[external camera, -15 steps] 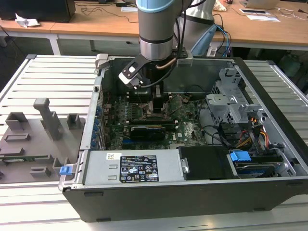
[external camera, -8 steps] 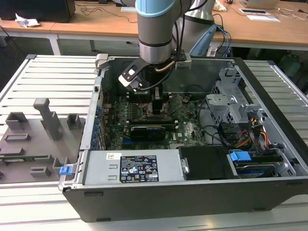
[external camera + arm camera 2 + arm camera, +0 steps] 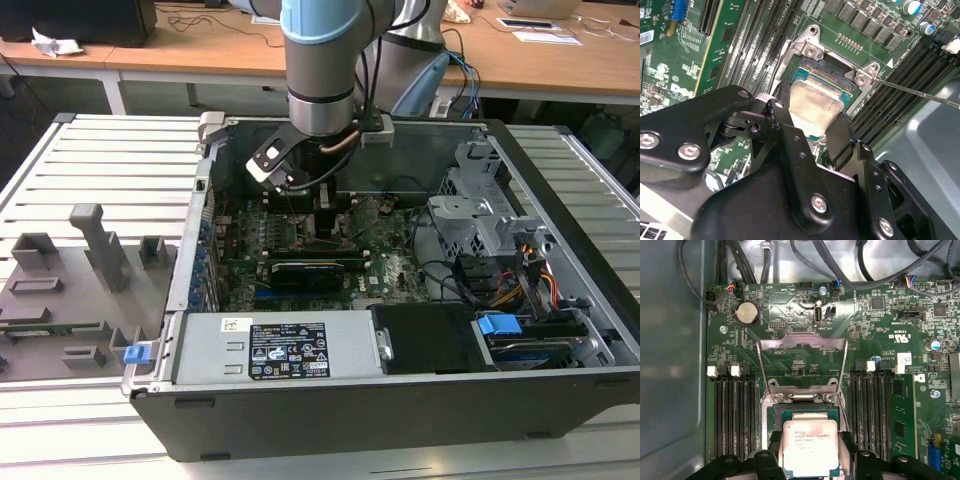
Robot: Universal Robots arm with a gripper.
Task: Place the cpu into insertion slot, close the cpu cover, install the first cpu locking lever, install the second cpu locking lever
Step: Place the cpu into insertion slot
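cpu — pale metal (matt, smooth)

No legible txt: cpu, PSU label

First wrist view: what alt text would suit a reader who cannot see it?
The tool grips a silvery cpu by two edges at the insertion slot on a green motherboard. The cpu cover stands open beyond it, memory slots on both sides.

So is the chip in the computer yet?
Not quite. The cover already stands flipped open, so the socket is bare. The claw grips the chip right over the socket, seemingly not seated. Left: seating it, shutting the cover and fastening both levers; one lever sticks out loose.
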